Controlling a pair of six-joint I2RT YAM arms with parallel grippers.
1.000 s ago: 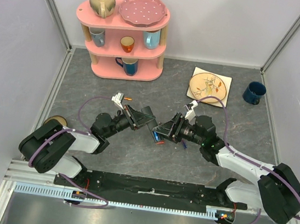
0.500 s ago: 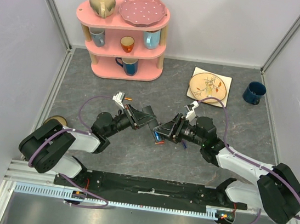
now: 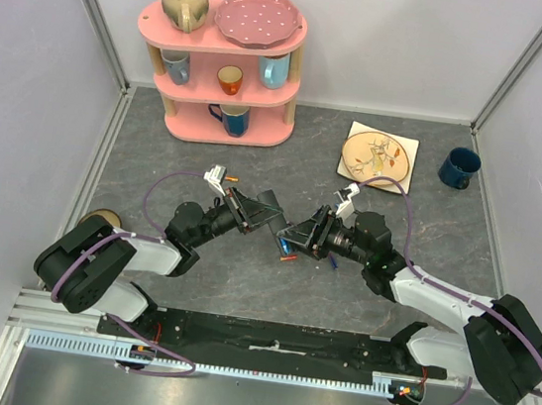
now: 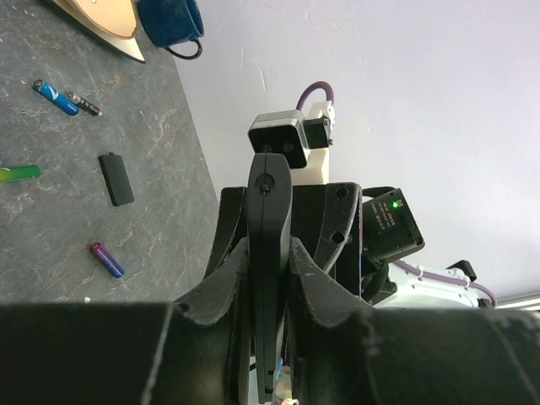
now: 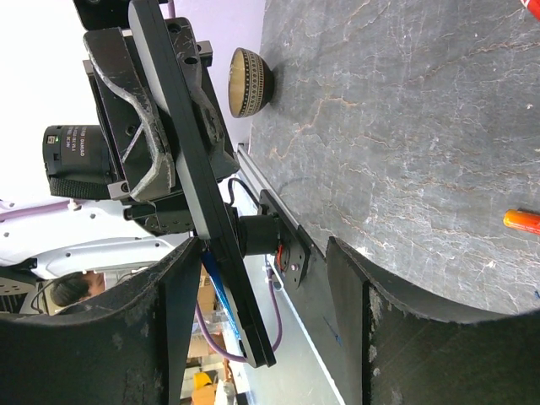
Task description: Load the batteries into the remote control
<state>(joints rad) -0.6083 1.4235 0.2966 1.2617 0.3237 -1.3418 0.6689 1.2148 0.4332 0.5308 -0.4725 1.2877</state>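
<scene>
Surface (image 3: 427, 233): grey, carrying the loose items.
Left end effector (image 4: 268, 246): clamping the remote control (image 4: 268, 202) edge-on and holding it raised above the surface, almost where it was a second ago.
Right end effector (image 5: 263, 249): fingers standing wide apart with the remote's end between them, having shifted only slightly.
Small black panel (image 4: 116, 178): lying flat.
Blue battery (image 4: 54, 97), dark battery (image 4: 84, 104), green battery (image 4: 18, 173), purple battery (image 4: 107, 260): lying loose on the surface, as is the orange battery (image 5: 521, 221).

Bright even light, soft shadows, blurred near foreground.
</scene>
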